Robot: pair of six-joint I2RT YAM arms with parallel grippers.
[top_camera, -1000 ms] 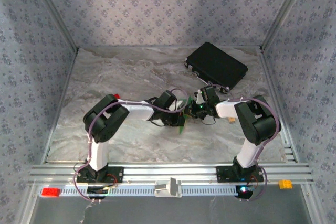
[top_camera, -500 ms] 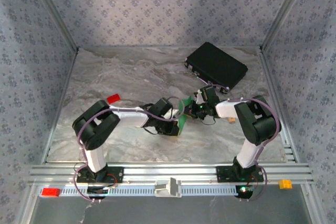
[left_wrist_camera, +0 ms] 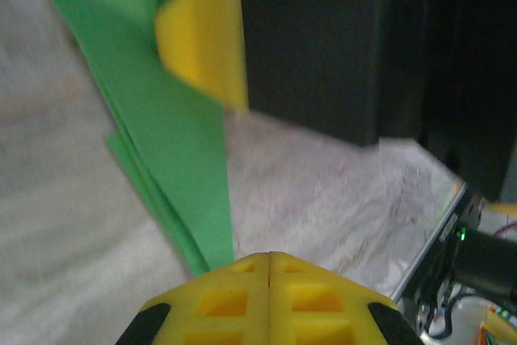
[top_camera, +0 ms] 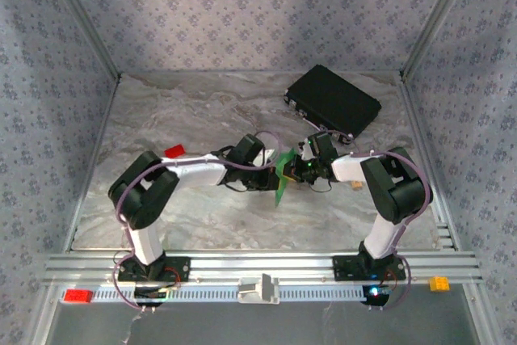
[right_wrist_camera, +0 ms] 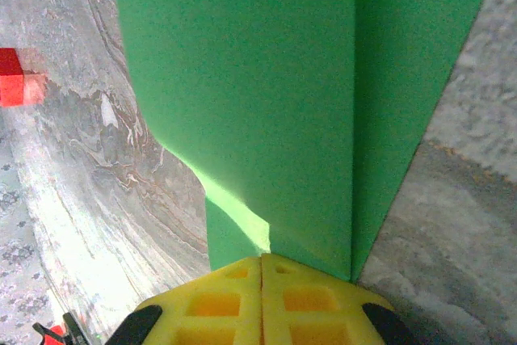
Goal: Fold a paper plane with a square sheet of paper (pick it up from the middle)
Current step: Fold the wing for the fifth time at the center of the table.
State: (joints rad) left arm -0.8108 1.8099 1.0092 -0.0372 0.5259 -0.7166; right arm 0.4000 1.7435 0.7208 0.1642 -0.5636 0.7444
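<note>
Top: paper (top_camera: pixel 282 174) stands on edge between left gripper (top_camera: pixel 271 178) and right gripper (top_camera: pixel 296 169), both equally near.
Left wrist: fingers (left_wrist_camera: pixel 226 300) together; paper's long axis runs up-left from them. You can't tell if they nip its tip.
Right wrist: fingers (right_wrist_camera: pixel 218 300) clamped on paper's folded edge.

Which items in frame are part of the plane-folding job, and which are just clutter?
Job:
- green paper sheet, creased, with layered edges
- right gripper, fingers shut on the sheet
- left gripper, fingers shut, right beside the sheet's lower tip

Lying about:
- black case, at the far right of the table
- red block, left of the arms
</note>
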